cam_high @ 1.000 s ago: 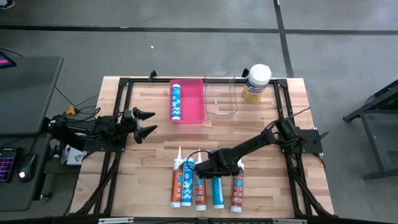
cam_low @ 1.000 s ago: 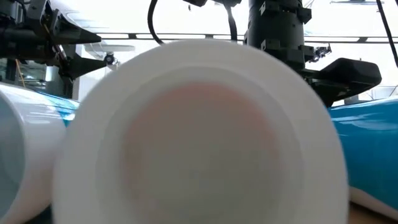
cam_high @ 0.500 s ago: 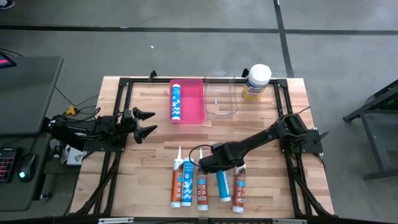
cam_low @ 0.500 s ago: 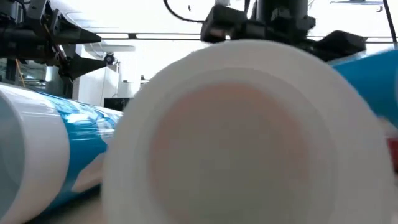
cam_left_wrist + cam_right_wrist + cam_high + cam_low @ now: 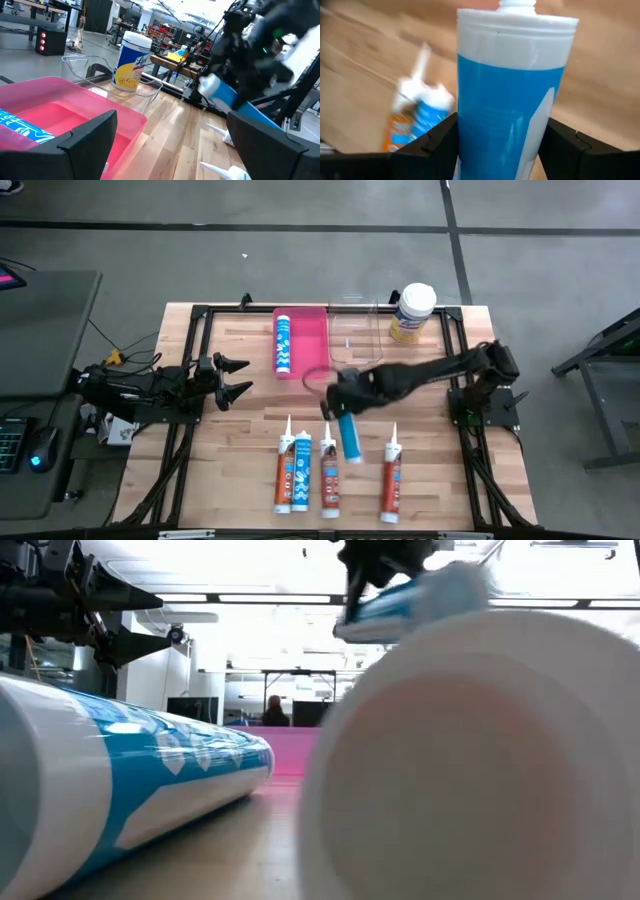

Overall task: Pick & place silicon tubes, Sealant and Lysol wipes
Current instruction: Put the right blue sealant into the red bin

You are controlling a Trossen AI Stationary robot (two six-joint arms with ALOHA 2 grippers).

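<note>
My right gripper (image 5: pixel 338 402) is shut on a blue silicone tube (image 5: pixel 350 437) above the middle of the table, just near of the pink bin (image 5: pixel 320 345). Another blue tube (image 5: pixel 283 343) lies in that bin. Several more tubes (image 5: pixel 302 472) lie on their sides in a row near the table's front edge, nozzles pointing far. The Lysol wipes canister (image 5: pixel 412 315), with its white lid and yellow label, stands upright at the far right. My left gripper (image 5: pixel 240 377) is open and empty at the table's left edge. My right gripper pinches the tube's blue body (image 5: pixel 470 135) between its two fingers (image 5: pixel 432 145), toward the nozzle end. The fingers come from above, slanting in from the table's right, and lie across the tube. The tube is lifted clear of the table, its base end toward the near edge.
A clear plastic container (image 5: pixel 356 340) stands between the pink bin and the wipes canister. A black frame (image 5: pixel 200 315) runs along the table's edges. In the low view the tubes on the table (image 5: pixel 130 780) fill the foreground.
My right gripper has lifted the blue tube out of the front row and carried it up and toward the far edge, nearer the pink bin. The tubes that lay beside it have shifted a little to the right.
</note>
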